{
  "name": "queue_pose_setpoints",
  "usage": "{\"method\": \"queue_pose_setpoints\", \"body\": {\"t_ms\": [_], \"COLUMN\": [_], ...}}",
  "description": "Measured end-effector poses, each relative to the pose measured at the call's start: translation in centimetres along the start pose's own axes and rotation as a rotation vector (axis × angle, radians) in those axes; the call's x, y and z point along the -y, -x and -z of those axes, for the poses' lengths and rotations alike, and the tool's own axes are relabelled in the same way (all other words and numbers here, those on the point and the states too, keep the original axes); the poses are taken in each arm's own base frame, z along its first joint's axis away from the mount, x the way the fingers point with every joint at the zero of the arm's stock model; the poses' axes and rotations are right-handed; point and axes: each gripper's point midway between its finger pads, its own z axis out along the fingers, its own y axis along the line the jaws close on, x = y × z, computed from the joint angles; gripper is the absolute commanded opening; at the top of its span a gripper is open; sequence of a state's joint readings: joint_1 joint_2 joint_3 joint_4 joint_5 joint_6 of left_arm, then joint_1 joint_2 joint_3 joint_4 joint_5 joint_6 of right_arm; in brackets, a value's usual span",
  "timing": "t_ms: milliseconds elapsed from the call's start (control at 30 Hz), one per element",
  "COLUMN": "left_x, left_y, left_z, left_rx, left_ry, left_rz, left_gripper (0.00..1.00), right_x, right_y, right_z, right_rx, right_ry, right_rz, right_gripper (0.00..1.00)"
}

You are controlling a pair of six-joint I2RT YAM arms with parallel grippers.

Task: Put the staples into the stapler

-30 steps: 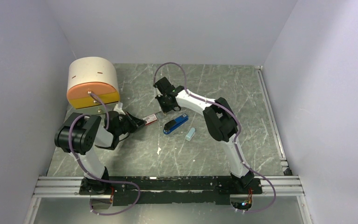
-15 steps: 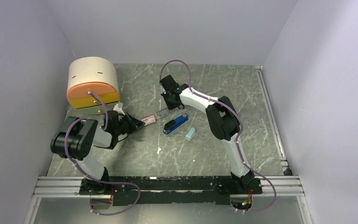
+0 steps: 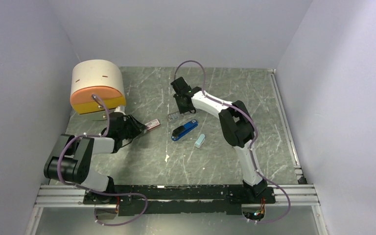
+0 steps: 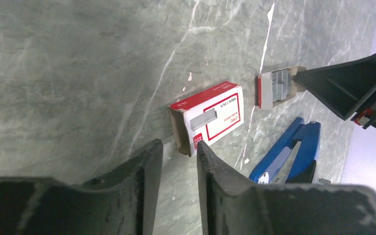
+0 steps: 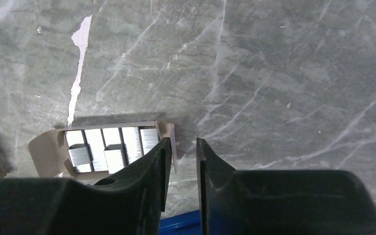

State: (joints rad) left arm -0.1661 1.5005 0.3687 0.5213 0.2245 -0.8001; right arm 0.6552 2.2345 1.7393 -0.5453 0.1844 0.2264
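As it lies flat, stapler (image 3: 184,129) | long axis near-left to far-right | staples (image 3: 174,117) near

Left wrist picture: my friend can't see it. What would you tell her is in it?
A red-and-white staple box lies on the table just past the open left gripper. To its right sit a tray of staples and the blue stapler.

Light: even, diffuse, moderately bright, from above; no glare.
Shadows: soft, short, on the table (image 3: 200,161) under both arms.
Top view: sharp throughout, walls splaying toward the frame corners.
Wrist views: table veining crisp mid-frame; left gripper fingers (image 4: 137,196) and right gripper fingers (image 5: 142,196) along the lower edge dark, soft-focused.
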Motion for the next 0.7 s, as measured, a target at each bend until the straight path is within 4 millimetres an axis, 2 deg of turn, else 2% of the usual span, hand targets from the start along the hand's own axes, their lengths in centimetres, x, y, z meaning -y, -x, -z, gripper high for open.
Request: {"method": "queue_pose_setpoints", "body": {"t_ms": [67, 133, 200, 333, 467, 533, 700], "left_x": [0.0, 0.0, 0.0, 0.3, 1.6, 2.7, 7.1], "left_y": [0.3, 0.5, 0.6, 0.9, 1.8, 2.6, 5.2], "left_z": [0.3, 0.7, 1.2, 2.5, 4.5, 5.6, 8.0], "left_rx": [0.006, 0.011, 0.012, 0.021, 0.057, 0.083, 0.163], "left_ry": [0.017, 0.028, 0.042, 0.062, 0.039, 0.013, -0.104], "left_rz": [-0.001, -0.002, 0.001, -0.001, -0.025, -0.042, -0.117], "left_gripper": [0.51, 0.55, 0.58, 0.69, 0.79, 0.85, 0.86], "right_x": [0.1, 0.1, 0.0, 0.0, 0.1, 0.4, 2.2], "right_y": [0.2, 0.8, 1.2, 2.1, 2.8, 2.4, -1.1], "right_z": [0.4, 1.3, 2.0, 4.6, 7.8, 9.3, 11.5], "right_rx": [0.007, 0.024, 0.040, 0.088, 0.147, 0.169, 0.163], "right_ry": [0.001, 0.012, 0.021, 0.048, 0.078, 0.082, 0.042], "right_rz": [-0.012, -0.026, -0.035, -0.056, -0.088, -0.107, -0.159], "right_gripper": [0.38, 0.44, 0.47, 0.48, 0.55, 0.61, 0.73]}}
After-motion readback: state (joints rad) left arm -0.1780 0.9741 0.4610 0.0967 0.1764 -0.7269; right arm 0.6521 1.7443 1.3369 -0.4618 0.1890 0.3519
